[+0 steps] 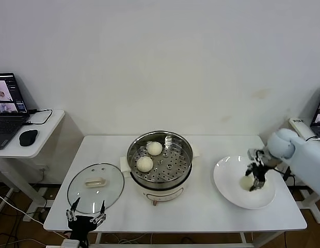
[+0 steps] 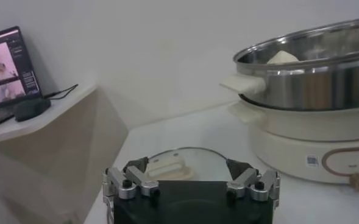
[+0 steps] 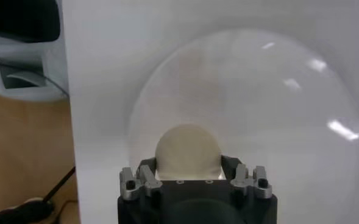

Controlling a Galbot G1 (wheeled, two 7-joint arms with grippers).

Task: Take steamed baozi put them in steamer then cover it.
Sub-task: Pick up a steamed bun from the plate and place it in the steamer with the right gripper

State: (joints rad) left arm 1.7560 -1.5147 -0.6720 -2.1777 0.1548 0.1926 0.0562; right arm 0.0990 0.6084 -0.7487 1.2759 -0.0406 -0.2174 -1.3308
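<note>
Two baozi [image 1: 149, 156] sat in my steamer [image 1: 160, 160]; right claw [image 1: 257, 182] seemingly clenched a third on the plate [image 1: 229, 181]; left claw [image 1: 86, 217] released.

Cream-white baozi [image 1: 154, 148], shiny steel steamer [image 1: 185, 165] with perforated floor on white base, clear glass cover [image 1: 111, 194] with cream handle, white plate [image 1: 227, 181], white table [image 1: 211, 212]

I'm looking down at a white table [image 1: 201, 212] set against the wall. On its near-left part lies the cover [image 1: 95, 188], flat, handle up, just beside the pot. In the middle stands the white pot base [image 1: 160, 194] carrying the steamer [image 1: 160, 159]. To the right, apart from the pot, sits a round white plate [image 1: 229, 181]. Farther left I see a separate small white side table [image 1: 44, 134] with a laptop [image 1: 8, 111] and a black mouse [image 1: 28, 137].
</note>
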